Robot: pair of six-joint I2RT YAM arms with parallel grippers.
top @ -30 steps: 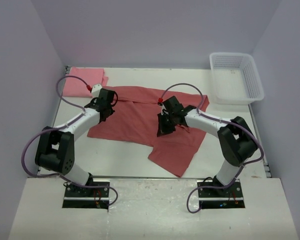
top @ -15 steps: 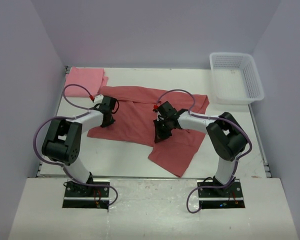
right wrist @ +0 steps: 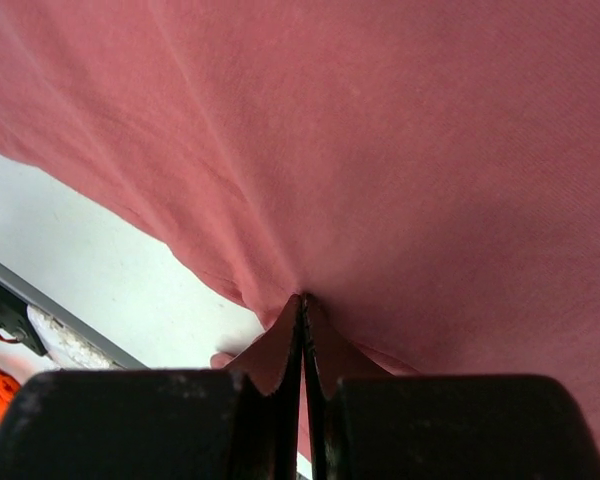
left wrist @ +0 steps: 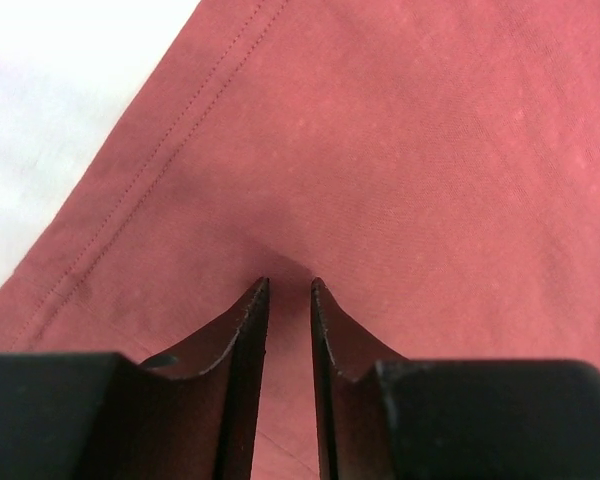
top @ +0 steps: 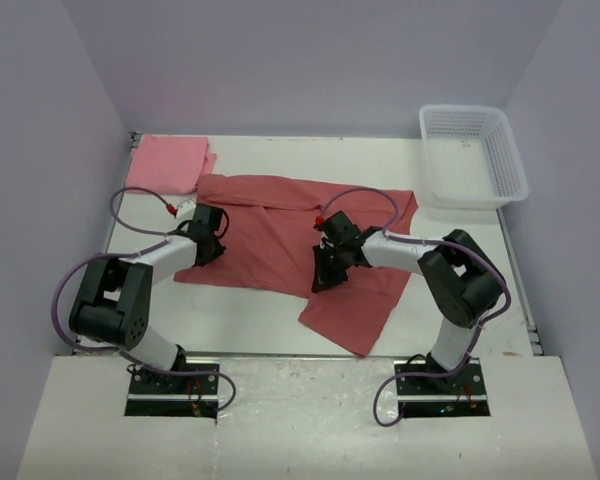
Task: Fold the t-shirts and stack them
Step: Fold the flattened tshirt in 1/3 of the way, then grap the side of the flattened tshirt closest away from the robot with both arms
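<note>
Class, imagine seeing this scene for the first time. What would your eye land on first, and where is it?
The big brick-red t-shirt, spread rumpled across the middle of the table, stands out first, with the left gripper resting slightly open on its left part and the right gripper shut on cloth near its centre. Next come the folded pink t-shirt in the far left corner and the white basket in the far right corner.

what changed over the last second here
Both grippers pulled back toward the robot: the left gripper, slightly open, and the right gripper, shut on the brick-red t-shirt, whose left side shifted slightly. Nothing was let go. The pink t-shirt and the white basket stayed put.
</note>
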